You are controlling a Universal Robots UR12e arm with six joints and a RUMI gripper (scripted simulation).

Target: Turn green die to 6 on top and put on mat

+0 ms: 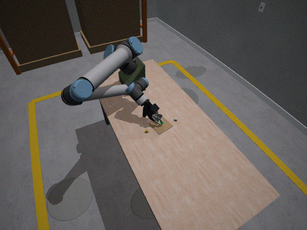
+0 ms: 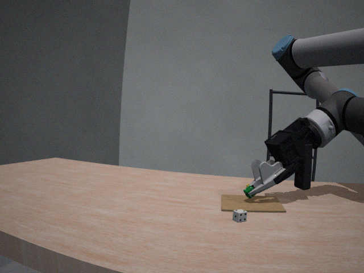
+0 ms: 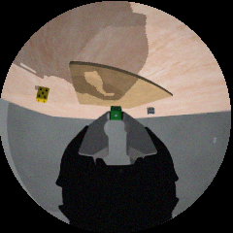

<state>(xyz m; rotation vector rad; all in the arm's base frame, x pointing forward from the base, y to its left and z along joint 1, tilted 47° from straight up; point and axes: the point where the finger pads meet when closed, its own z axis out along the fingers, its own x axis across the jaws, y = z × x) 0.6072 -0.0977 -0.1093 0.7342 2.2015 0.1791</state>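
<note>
My gripper (image 1: 161,122) (image 2: 249,191) (image 3: 116,112) is shut on the small green die (image 1: 161,122) (image 2: 248,191) (image 3: 116,114) and holds it at its fingertips, tilted, just above the brown mat (image 1: 166,128) (image 2: 232,202) (image 3: 146,92). The die's top number cannot be read. A white die (image 1: 175,119) (image 2: 239,215) (image 3: 150,111) sits flat on the table just off the mat's edge. A yellow die (image 1: 146,131) (image 3: 43,94) sits flat on the table on the mat's other side; in the exterior view only a sliver shows behind the fingers.
The long wooden table (image 1: 198,168) (image 2: 117,199) carries the mat and dice. The arm's green base (image 1: 131,71) stands at the table's far end. A dark metal frame (image 2: 270,117) stands behind the table. Yellow floor tape (image 1: 34,153) rings the cell.
</note>
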